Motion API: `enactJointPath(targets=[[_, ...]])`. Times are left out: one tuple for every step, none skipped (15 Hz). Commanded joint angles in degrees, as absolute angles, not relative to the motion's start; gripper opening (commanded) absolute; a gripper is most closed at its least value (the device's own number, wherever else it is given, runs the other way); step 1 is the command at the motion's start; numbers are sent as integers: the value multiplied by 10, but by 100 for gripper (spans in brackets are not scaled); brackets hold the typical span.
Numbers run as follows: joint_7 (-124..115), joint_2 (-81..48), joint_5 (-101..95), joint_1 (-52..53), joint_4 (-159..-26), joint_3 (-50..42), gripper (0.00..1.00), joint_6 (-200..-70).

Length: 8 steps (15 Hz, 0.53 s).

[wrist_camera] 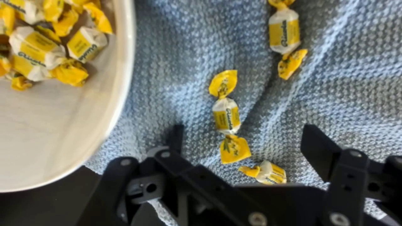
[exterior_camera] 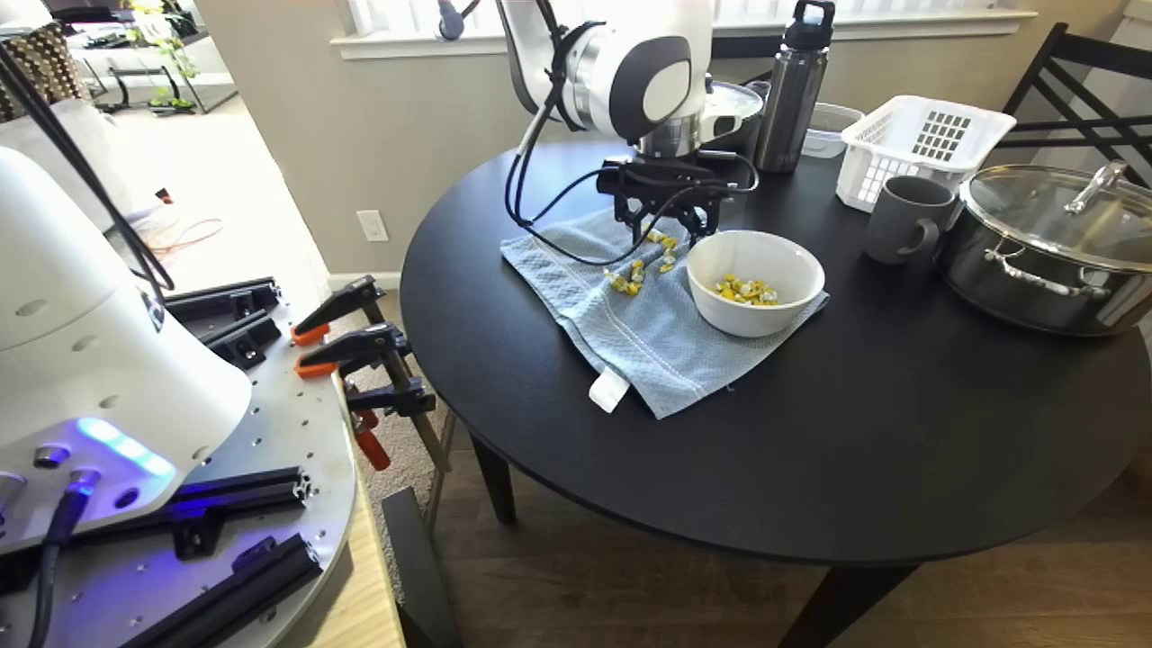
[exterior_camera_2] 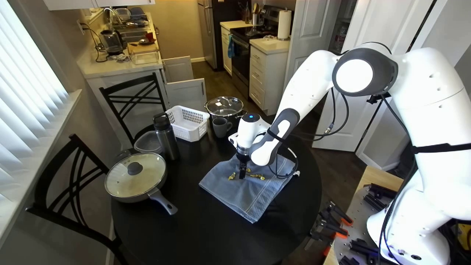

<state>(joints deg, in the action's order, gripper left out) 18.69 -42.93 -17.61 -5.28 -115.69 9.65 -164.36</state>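
Three loose candies (wrist_camera: pixel 226 116) are shown by the wrist view beneath and ahead of the tool (wrist_camera: pixel 244 128). The fingers (wrist_camera: pixel 317 147) are set wide apart, with nothing clamped between them. One candy is straddled by the gap, one is partly covered by the tool body, and one is laid farther ahead. By the wide spacing, clearance on both sides of a wrapper is presumably provided. Below the tool, the candies are borne by a towel (wrist_camera: pixel 188 40), by whose knit sliding on the smooth tabletop (exterior_camera: pixel 810 432) is likely limited. Just beside the tool, more candies are contained in a bowl (wrist_camera: pixel 127 62); scattering is probably prevented by its raised wall. A bottle (exterior_camera: pixel 792 112), a mug (exterior_camera: pixel 900 220) and a pot (exterior_camera: pixel 1017 288) are stood well apart from the tool, by which collisions are likely avoided.

In an exterior view, the arm (exterior_camera_2: pixel 307 84) is extended above the tabletop, with the forearm sloped downward and the wrist directed nearly straight down. The towel is thus faced by the fingertips from above; whether contact is made cannot be told.
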Motion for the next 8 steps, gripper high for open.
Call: enactJointPath(targets=[[207,-421,-155,-56,-1158,94,73,-1632],[205,-419,-156,-54,-1159,90,75,-1632],[203,-416,-157,-52,-1159,87,73,-1633],[200,-414,-158,-50,-1160,82,66,-1633],[200,-414,-158,-51,-1159,81,59,-1633],[200,-413,-158,-51,-1159,80,53,-1633],[200,-412,-158,-51,-1159,79,45,-1633],[201,-413,-158,-51,-1158,79,40,-1633]])
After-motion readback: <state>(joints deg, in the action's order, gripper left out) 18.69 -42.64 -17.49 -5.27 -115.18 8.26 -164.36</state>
